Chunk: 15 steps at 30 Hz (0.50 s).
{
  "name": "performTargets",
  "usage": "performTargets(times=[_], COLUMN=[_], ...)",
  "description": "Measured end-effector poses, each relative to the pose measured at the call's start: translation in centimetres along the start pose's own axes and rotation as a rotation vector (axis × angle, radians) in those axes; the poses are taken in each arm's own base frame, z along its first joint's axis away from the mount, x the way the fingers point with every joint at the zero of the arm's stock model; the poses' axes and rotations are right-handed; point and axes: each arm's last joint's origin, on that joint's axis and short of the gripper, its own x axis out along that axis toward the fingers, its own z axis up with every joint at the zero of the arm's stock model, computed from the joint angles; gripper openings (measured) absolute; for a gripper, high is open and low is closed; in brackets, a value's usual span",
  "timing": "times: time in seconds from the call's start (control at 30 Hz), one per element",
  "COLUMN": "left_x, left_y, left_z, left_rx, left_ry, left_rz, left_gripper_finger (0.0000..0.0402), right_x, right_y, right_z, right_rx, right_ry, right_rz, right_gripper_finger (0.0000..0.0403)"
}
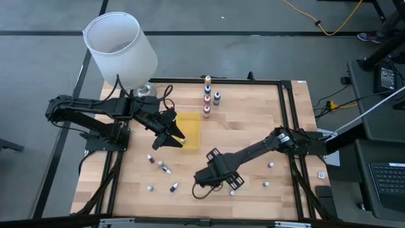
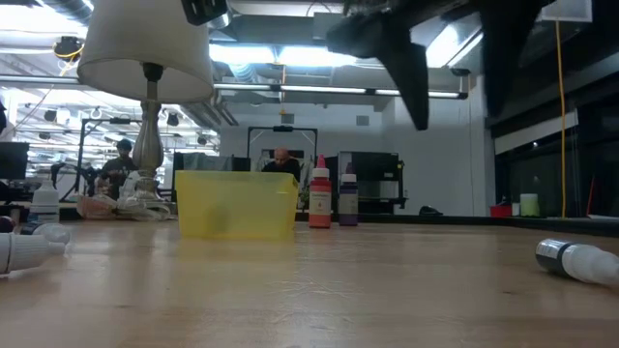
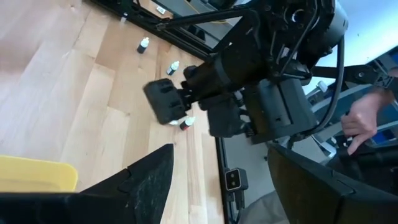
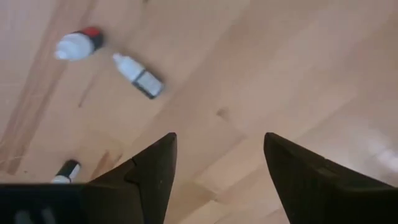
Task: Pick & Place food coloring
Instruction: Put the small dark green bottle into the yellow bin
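Tiny dropper bottles of food coloring lay scattered on the pale wooden desk (image 1: 253, 126): five upright ones (image 1: 207, 96) stood at the far edge, several (image 1: 161, 166) lay on the near left, a few (image 1: 271, 165) on the near right. The yellow translucent rectangular tray (image 1: 190, 131) sat left of centre. The left claw (image 1: 175, 140) hung at the tray's left edge, fingers parted, grasping nothing. The right claw (image 1: 204, 180) hovered over the near middle, fingers parted, empty.

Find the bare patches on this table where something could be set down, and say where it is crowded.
Free: wood between the yellow tray and the table's right rail, above the right arm. Crowded: scattered bottles along the front, standing bottles at the back, and the left tool over the tray.
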Motion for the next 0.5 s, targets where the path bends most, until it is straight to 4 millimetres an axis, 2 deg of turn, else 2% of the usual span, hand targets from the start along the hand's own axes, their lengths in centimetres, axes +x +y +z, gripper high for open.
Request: performTargets(times=[0.13,0.27,0.37,0.5], left_x=[0.0,0.0,0.0,0.0], left_y=[0.0,0.0,0.0,0.0], left_z=[0.0,0.0,0.0,0.0], left_rx=[0.003,0.009,0.009,0.009], left_ry=[0.0,0.0,0.001,0.001], left_rz=[0.0,0.001,0.001,0.001], left_gripper_finger=[0.0253,0.0253,0.0253,0.0253], right_x=[-0.9,-3.4,-5.5,-8.1], right_y=[1.1,1.8,2.5,4.1], right_z=[0.0,-1.2,-3.2,-7.8], right_rx=[-0.025,-0.034,-0.043,-0.111], right_ry=[-0.04,-0.114,-0.156,-0.19], right_rz=[-0.014,-0.027,-0.039,-0.071], right_gripper_finger=[0.0241,0.0241,0.0241,0.0241])
